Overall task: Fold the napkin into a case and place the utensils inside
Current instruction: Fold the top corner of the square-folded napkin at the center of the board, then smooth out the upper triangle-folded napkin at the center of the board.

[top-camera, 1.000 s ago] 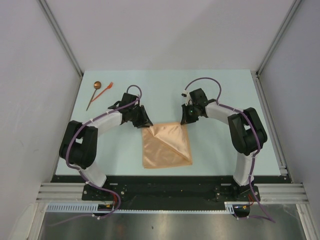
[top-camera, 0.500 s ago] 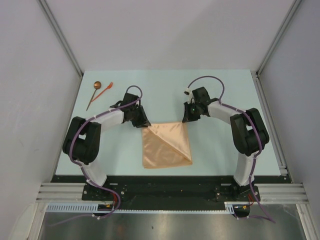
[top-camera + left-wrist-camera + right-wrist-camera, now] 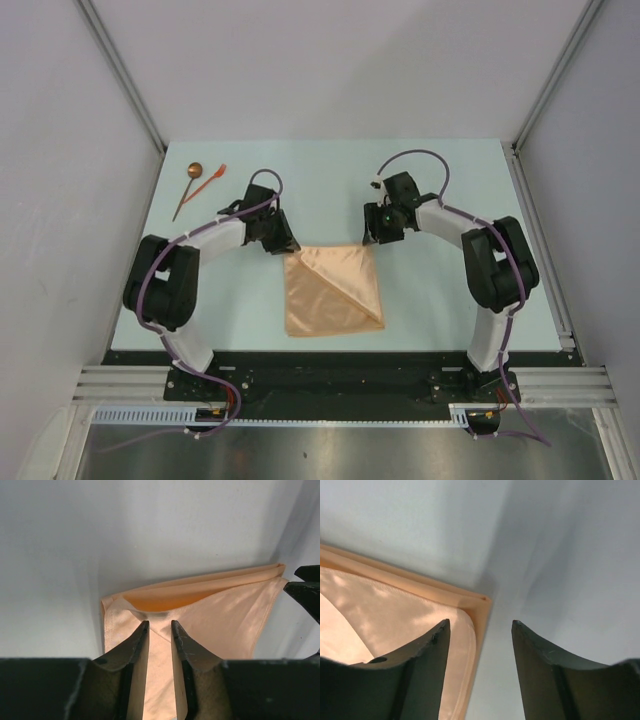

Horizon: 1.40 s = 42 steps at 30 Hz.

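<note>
Napkin point(image 3: 333, 292), a soft tan-orange cloth folded near-square, lies on the pale table point(image 3: 440, 190) between my arms; my left gripper point(image 3: 159, 624) is slightly open at its far-left corner, and my right gripper point(image 3: 480, 622) stands open astride the far-right one. A one-sided pull could skew the layers. It has no clear long axis, and its diagonal crease runs far-left to near-right.

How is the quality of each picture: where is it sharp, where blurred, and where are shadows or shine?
Top external: sharp, evenly lit, with soft sheen on the napkin. Left wrist: the left end effector is near and slightly blurred; the napkin is sharper. Right wrist: the right end effector is dark and soft-edged; a grey shadow crosses the table.
</note>
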Tool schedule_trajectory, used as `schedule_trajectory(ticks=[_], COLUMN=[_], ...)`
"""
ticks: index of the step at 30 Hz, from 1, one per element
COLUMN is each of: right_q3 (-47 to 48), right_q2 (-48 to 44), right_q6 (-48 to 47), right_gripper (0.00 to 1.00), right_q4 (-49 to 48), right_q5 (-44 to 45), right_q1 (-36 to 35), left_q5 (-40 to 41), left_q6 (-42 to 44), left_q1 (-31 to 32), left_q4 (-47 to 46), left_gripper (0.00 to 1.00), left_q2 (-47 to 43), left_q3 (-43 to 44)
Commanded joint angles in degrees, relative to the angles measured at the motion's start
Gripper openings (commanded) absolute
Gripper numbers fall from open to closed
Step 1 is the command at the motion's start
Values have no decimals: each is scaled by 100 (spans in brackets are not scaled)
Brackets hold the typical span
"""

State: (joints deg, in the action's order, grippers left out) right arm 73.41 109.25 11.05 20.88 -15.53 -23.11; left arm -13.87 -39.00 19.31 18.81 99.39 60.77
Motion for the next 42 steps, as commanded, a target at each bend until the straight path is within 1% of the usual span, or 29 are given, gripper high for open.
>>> schedule_trajectory(ticks=[1,2,3,4,6,7,8,9,10,11,12,13,14,16,17,20,21,24,25,27,29,31,33,34,37,38,40,42], right_q3=[166,113,-62,-194,-431,-746,-923,-1142,-1475,-1678,-1854,-2196,-2330,-2558,-2768,-3226,-3532,-4060,-4202,-4508,-4651,-4704,-4608,-4442,-4212,-4116,-4045,-4062], right_q2=[-834,-1009,-1168,-1517,-1766,-1915,-1951,-1952,-1943,-1917,-1916,-1908,-1855,-1802,-1759,-1767,-1776,-1689,-1636,-1530,-1451,-1599,-1810,-1915,-2398,-2574,-2698,-2716], right_q6=[-85,-94,-77,-33,220,370,485,825,985,1135,1302,1573,1680,1795,1909,2181,2252,2402,2437,2490,2516,2490,2368,2219,1990,1963,1980,2015], right_gripper=[62,65,66,67,69,69,67,65,62,53,49,46,36,29,23,18,18,16,16,15,14,14,14,14,14,15,15,15], right_q4=[1002,1101,1163,1164,1006,622,323,-11,-606,-908,-1233,-1793,-2025,-2552,-2667,-3344,-3493,-4012,-4292,-4530,-4663,-4585,-4270,-3824,-3067,-2942,-2766,-2835], right_q5=[1077,1305,1394,1403,1037,695,-222,-675,-1036,-1640,-1864,-2188,-2339,-2551,-2699,-3043,-3096,-3193,-3237,-3220,-3228,-3167,-3071,-2957,-2781,-2754,-2719,-2762], right_q1=[-210,-263,-316,-438,-553,-597,-641,-650,-659,-712,-721,-730,-730,-712,-695,-598,-519,-448,-422,-405,-396,-413,-405,-413,-413,-422,-431,-457], left_q5=[-248,-344,-371,-423,-694,-722,-757,-914,-1012,-1030,-978,-925,-881,-723,-731,-644,-556,-284,-257,-213,-178,-90,33,42,7,-10,-89,-133], left_q6=[86,103,103,86,-63,-107,-151,-256,-266,-266,-266,-266,-248,-222,-196,-178,-152,-64,-63,-55,-55,-11,33,68,130,139,121,51], left_q1=[20,20,20,20,11,11,11,3,-6,-15,-15,-15,-32,-103,-138,-243,-270,-314,-323,-331,-331,-331,-296,-279,-217,-208,-173,-94], left_q4=[184,202,211,185,-8,-87,-192,-350,-378,-395,-422,-457,-483,-475,-492,-597,-580,-519,-510,-527,-527,-449,-387,-274,-45,-9,17,-17], left_gripper=[29,31,32,32,32,32,30,28,25,17,14,11,9,8,7,6,6,6,6,5,4,4,4,5,8,11,14,16], left_q2=[-736,-807,-877,-965,-975,-948,-800,-694,-537,-283,-176,-96,-35,123,176,264,282,422,510,598,642,616,397,301,-69,-165,-385,-491], left_q3=[154,67,31,-12,-144,-162,-188,-180,-128,-5,39,75,75,66,23,-161,-180,-189,-189,-189,-206,-189,-136,-110,31,83,101,93])
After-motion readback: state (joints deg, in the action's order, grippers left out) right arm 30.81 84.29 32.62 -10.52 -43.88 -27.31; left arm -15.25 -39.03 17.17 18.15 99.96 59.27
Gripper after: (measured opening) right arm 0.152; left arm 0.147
